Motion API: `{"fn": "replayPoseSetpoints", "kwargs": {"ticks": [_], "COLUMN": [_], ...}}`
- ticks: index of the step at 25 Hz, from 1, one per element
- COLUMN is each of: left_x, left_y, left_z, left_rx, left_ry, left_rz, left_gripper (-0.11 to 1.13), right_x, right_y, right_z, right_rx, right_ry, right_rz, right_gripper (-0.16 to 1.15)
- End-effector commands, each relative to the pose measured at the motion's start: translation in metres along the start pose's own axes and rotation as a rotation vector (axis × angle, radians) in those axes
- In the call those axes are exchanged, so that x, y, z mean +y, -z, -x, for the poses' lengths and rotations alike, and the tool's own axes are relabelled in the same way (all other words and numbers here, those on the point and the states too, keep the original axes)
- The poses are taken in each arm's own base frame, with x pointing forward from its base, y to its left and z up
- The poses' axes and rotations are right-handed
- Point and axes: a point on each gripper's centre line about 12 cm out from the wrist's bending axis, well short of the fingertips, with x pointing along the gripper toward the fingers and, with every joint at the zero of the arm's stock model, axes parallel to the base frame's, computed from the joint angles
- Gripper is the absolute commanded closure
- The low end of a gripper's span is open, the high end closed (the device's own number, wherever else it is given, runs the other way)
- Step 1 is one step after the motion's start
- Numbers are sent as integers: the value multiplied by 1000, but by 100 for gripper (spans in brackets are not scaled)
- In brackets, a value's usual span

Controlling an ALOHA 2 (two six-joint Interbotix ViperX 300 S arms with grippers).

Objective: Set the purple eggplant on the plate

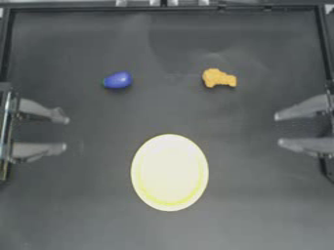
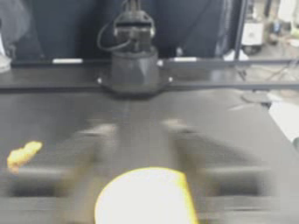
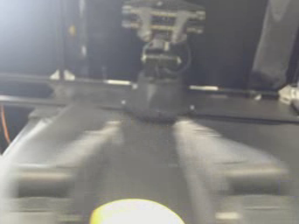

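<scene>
The purple eggplant point(image 1: 118, 80) lies on the dark table at the upper left of the top view, well above the plate point(image 1: 170, 172). That pale yellow plate sits at the lower middle with nothing on it; its edge also shows in the left wrist view as the plate point(image 2: 146, 197) and in the right wrist view as the plate point(image 3: 135, 213). My left gripper point(image 1: 64, 132) is drawn back at the left edge, open and empty. Drawn back at the right edge, my right gripper point(image 1: 279, 129) is open too. Neither wrist view shows the eggplant.
A lumpy orange-yellow piece point(image 1: 218, 78) lies at the upper right of the middle, level with the eggplant, and shows as the orange piece point(image 2: 23, 154) in the left wrist view. A raised frame point(image 1: 170, 6) borders the table's far edge.
</scene>
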Motion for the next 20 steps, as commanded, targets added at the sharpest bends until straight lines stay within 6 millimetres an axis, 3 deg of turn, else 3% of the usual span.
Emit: {"fn": "replayPoseSetpoints", "kwargs": {"ticks": [1,6,14,20], "left_x": [3,23,65,94], "left_y": [-9,-7,-2,7], "left_z": [-2,-3,3,-13], "left_rx": [17,165,413,589], "left_ry": [-15,-110,-303,-359], "left_rz": [-3,8,-12,-85], "left_gripper": [4,-2,-1,-2], "right_x": [-1,-3,-6,-10], "right_y": [-7,-5,1,3], "right_z": [-2,-4,-9,-8], "right_rx": [-14,2,33,38], "right_ry": [2,14,31,49], "right_rz": [-1,-8,-28,-29], "right_gripper": [0,-2,-2,-2]}}
